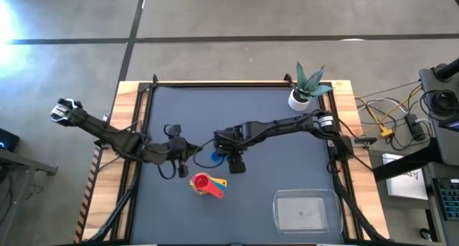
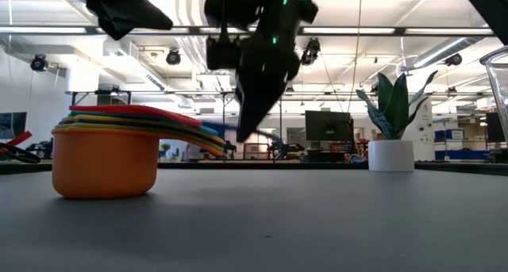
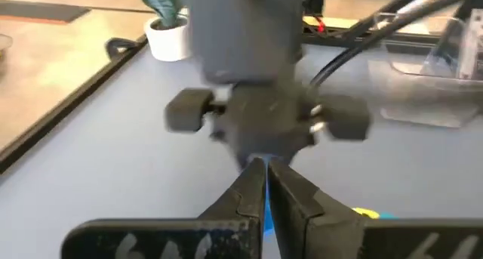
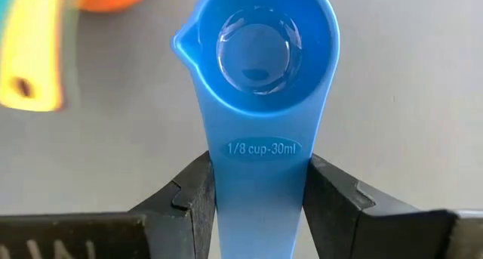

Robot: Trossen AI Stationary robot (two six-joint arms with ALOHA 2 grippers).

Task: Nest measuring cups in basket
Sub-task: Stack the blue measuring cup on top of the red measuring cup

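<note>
Right wrist view: right gripper (image 4: 256, 195) clamps blue cup (image 4: 256, 55) handle.

High view looks straight down; low view level across the table (image 1: 287, 174). Wrist views sit close. All share the cups (image 1: 207, 184).

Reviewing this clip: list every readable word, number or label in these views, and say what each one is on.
"1/8 cup-30ml": on the handle of the blue cup, which the right gripper holds by that handle.
Pale marks on the left gripper: too blurred to read.
Screens and signs in the room behind the table: too small to read.
Nothing readable on the other cups, the basket or the plant pot.
</note>
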